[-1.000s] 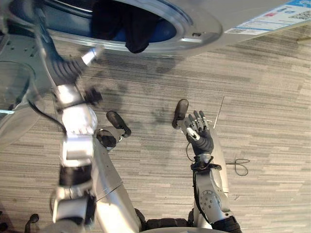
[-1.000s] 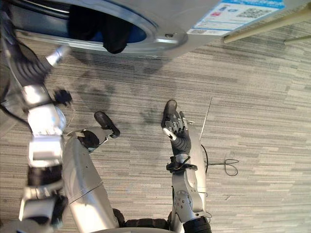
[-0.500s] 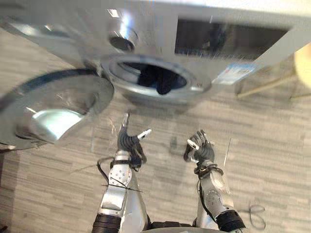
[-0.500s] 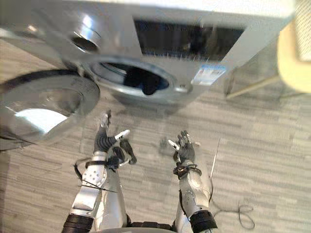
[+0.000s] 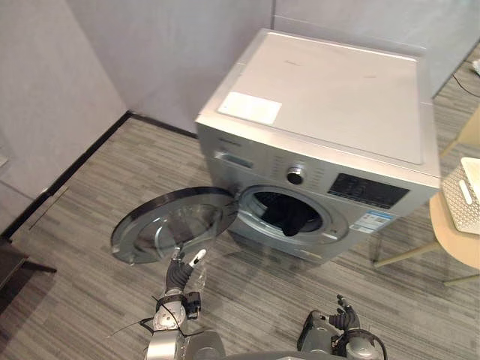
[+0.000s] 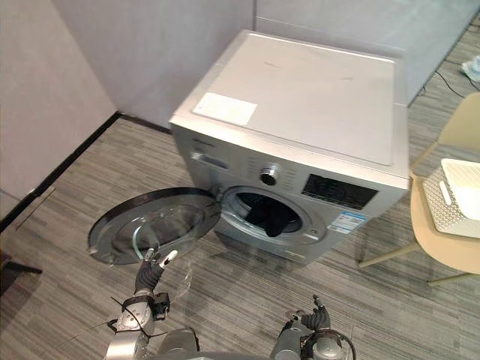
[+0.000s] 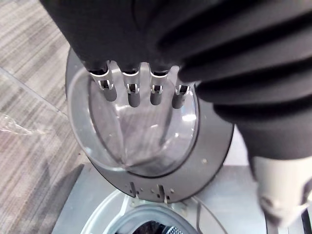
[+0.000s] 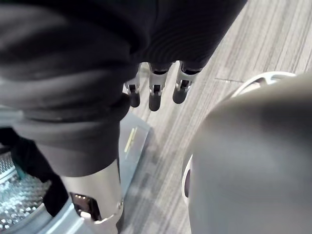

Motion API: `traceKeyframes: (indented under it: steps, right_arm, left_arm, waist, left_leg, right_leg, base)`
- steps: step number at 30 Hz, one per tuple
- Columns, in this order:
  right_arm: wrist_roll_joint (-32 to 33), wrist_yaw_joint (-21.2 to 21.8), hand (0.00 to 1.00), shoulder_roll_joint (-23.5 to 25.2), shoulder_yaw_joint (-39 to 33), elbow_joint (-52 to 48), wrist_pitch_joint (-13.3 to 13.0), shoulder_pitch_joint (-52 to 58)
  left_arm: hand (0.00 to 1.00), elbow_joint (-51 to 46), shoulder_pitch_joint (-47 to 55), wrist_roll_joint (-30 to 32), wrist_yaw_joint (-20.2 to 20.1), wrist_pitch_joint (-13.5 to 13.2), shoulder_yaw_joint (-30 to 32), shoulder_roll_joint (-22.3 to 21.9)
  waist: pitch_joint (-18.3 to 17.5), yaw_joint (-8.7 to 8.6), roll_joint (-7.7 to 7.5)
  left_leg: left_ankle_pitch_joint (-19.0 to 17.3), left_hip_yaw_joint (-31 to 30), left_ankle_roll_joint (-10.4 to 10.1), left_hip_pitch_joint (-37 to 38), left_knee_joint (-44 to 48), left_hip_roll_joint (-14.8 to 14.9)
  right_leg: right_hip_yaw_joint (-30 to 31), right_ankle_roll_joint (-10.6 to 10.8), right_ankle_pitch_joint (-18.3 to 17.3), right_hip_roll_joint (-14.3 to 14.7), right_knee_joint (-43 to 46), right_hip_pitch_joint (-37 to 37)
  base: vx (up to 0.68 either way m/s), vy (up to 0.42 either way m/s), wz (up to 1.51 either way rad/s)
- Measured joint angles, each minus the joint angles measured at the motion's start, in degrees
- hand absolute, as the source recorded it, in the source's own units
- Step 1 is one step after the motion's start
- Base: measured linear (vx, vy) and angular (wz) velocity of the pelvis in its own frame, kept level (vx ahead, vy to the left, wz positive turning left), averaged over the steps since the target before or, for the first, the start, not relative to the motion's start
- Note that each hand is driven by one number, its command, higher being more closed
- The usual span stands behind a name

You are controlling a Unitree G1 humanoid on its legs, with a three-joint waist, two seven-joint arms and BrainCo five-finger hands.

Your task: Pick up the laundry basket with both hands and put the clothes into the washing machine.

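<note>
the washing machine (image 5: 330, 97) door (image 5: 176, 225) stands swung wide to free the drum (image 5: 262, 202), where dark clothes (image 5: 289, 217) lie draped over the lip. in front of the machine the left hand (image 5: 178, 276) and right hand (image 5: 341, 318) hang loose-fingered and empty, the white basket (image 6: 459, 196) parked on a chair (image 6: 442, 251) to its right.

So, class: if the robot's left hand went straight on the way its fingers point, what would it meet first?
Probably the open door of the washing machine: the left hand aims straight fingers at its glass window. Exact depth is unclear.
</note>
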Motion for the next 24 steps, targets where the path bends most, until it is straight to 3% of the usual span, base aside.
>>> traceKeyframes:
  steps: [2,3,4,5,6,7,8,9,10,11,12,13,15,17,19,21,24]
  right_arm:
    - [0.6,1.1,0.0,-0.1,-1.0,2.2,1.1,-1.2]
    - [0.9,1.5,0.0,0.0,-1.3,2.6,1.7,-1.8]
    - [1.1,2.1,0.0,0.2,-1.6,2.7,2.4,-2.1]
    - [1.1,2.2,0.0,0.3,-1.6,2.9,2.6,-1.9]
    - [1.2,2.4,0.0,0.8,-1.5,3.7,2.8,-2.0]
    - [1.2,2.4,0.0,0.9,-1.4,3.8,2.9,-2.0]
    - [1.4,2.8,0.0,1.1,-0.7,4.9,3.0,-2.0]
    - [2.3,3.5,0.0,1.3,0.0,5.6,3.2,-1.7]
    - [2.4,3.5,0.0,0.8,0.8,6.2,3.2,-1.8]
    - [2.4,3.7,0.0,-0.7,2.8,7.3,3.3,-2.1]
    - [2.4,3.7,0.0,-1.1,4.7,7.6,3.3,-2.4]
    - [2.4,3.9,0.0,-1.6,7.7,8.3,3.1,-2.9]
    - [2.3,4.5,0.0,-2.7,11.4,10.2,3.1,-4.4]
    - [2.3,4.9,0.0,-2.7,13.5,10.1,3.0,-4.8]
    - [2.3,5.3,0.0,-2.9,13.8,11.6,3.0,-5.0]
    - [2.3,5.9,0.0,-3.3,13.9,11.7,3.0,-4.8]
    - [2.2,6.2,0.0,-3.8,13.9,13.0,2.9,-5.0]
  left_arm:
    - [0.0,0.5,1.7,-0.1,-0.7,0.6,0.7,0.2]
    - [0.0,0.5,1.9,-0.3,-0.7,1.0,1.8,0.0]
    - [0.0,0.5,2.6,-1.0,-0.6,1.3,3.3,0.0]
    - [0.0,0.4,3.0,-1.1,-0.6,1.3,4.0,-0.1]
    - [0.0,0.1,4.5,-2.1,-0.6,1.3,5.8,-0.5]
    - [0.0,-0.3,4.8,-2.5,-0.6,1.3,6.3,-0.7]
    - [0.0,-2.5,5.9,-3.8,-0.5,1.7,7.6,-1.6]
    - [0.0,-4.9,7.1,-5.5,-0.5,2.2,9.3,-3.0]
    - [0.0,-6.0,7.7,-6.1,-0.4,2.4,9.6,-4.1]
    - [0.0,-7.9,8.6,-6.6,-0.5,2.6,9.1,-4.6]
    - [0.0,-10.4,9.5,-6.6,-0.4,2.6,10.0,-4.8]
    - [0.0,-13.9,10.4,-6.7,-0.1,2.1,11.8,-4.9]
    - [0.0,-16.4,10.9,-6.6,0.9,2.0,15.3,-5.2]
    - [0.0,-18.4,10.9,-6.5,2.2,2.1,17.9,-5.2]
    - [0.0,-18.8,10.0,-5.5,3.5,2.5,20.0,-4.9]
    - [0.0,-20.6,9.1,-3.3,4.5,3.2,22.1,-4.7]
    - [0.0,-21.8,5.1,2.7,7.6,4.2,28.5,-2.6]
  waist:
    - [-0.1,0.19,0.64]
    - [0.0,0.19,0.57]
    - [-0.2,0.17,0.27]
    - [-0.3,0.15,0.12]
    - [-0.8,0.46,-0.53]
    - [-0.9,0.55,-0.66]
    - [-1.4,1.39,-1.32]
    - [-2.8,1.85,-1.27]
    - [-3.4,2.54,-0.84]
    - [-5.5,4.52,2.41]
    - [-5.6,4.77,2.01]
    - [-5.5,4.62,1.19]
    - [-5.8,6.09,2.8]
    - [-5.6,5.9,2.9]
    - [-5.4,5.7,2.88]
    - [-5.3,5.49,2.99]
    - [-4.5,4.27,2.1]
  left_leg:
    - [-1.6,2.4,3.3,-0.5,1.9,-0.4]
    - [-1.6,2.9,3.7,-0.5,2.5,-0.3]
    - [-1.3,3.3,4.2,0.3,2.4,-0.3]
    - [-1.2,3.4,4.4,0.7,2.4,-0.3]
    - [-0.8,3.6,4.4,1.6,2.2,-0.7]
    - [-0.7,3.6,4.3,1.6,2.2,-0.8]
    - [-0.3,3.7,3.8,1.4,2.3,-1.3]
    - [0.2,3.1,3.2,0.6,1.7,-1.6]
    - [0.7,2.7,3.2,0.2,0.3,-1.3]
    - [3.4,3.0,4.1,0.2,-3.6,0.5]
    - [4.9,3.7,4.1,0.4,-5.3,0.1]
    - [7.0,3.4,3.3,-0.1,-7.2,-0.8]
    - [9.9,3.3,3.3,0.5,-10.5,-0.2]
    - [12.2,4.6,3.0,0.4,-11.0,0.3]
    - [13.8,13.0,4.9,0.6,-10.9,1.5]
    - [13.6,16.5,5.8,1.1,-11.1,2.4]
    - [13.4,10.5,6.1,1.5,-8.8,0.9]
  right_leg:
    - [0.8,-1.0,1.3,-0.1,-0.2,0.5]
    - [1.2,0.1,-1.4,-0.1,5.3,-0.6]
    - [2.0,1.6,-8.0,0.4,16.3,-1.5]
    - [2.3,2.2,-10.4,0.9,20.4,-1.3]
    - [3.6,4.0,-16.9,2.8,27.1,0.7]
    - [3.8,4.3,-17.9,3.1,27.3,1.2]
    - [3.9,4.7,-21.2,3.4,25.8,2.6]
    - [2.8,4.1,-22.5,5.5,19.6,5.0]
    - [2.6,3.4,-22.7,7.3,15.0,5.9]
    - [2.3,1.4,-20.5,10.4,10.0,6.7]
    - [2.7,1.8,-20.7,9.8,10.9,6.3]
    - [3.4,0.4,-20.4,10.1,9.5,5.2]
    - [3.3,-0.1,-18.3,12.2,5.1,6.0]
    - [1.9,-1.0,-17.2,12.0,3.9,6.5]
    - [0.0,-1.4,-14.8,12.1,-0.8,9.1]
    - [0.0,-1.4,-14.1,12.2,-2.2,10.3]
    - [0.5,-0.3,-12.0,12.1,-6.2,13.1]
  base:
    - [-0.23,0.244,-0.27]
    - [-0.25,0.229,-0.36]
    - [-0.13,0.09,-0.17]
    - [-0.19,0.03,-0.14]
    - [-0.09,-0.059,-0.07]
    - [-0.11,-0.136,-0.09]
    - [-0.1,-0.148,0.05]
    - [-0.16,-0.187,0.08]
    - [-0.13,-0.154,0.0]
    - [-0.08,-0.105,-0.11]
    - [-0.06,-0.12,0.0]
    - [-0.07,-0.086,0.05]
    - [-0.05,-0.051,0.0]
    - [-0.02,-0.02,0.25]
    - [-0.06,0.014,0.29]
    - [0.01,0.073,0.04]
    - [0.02,0.105,-0.06]
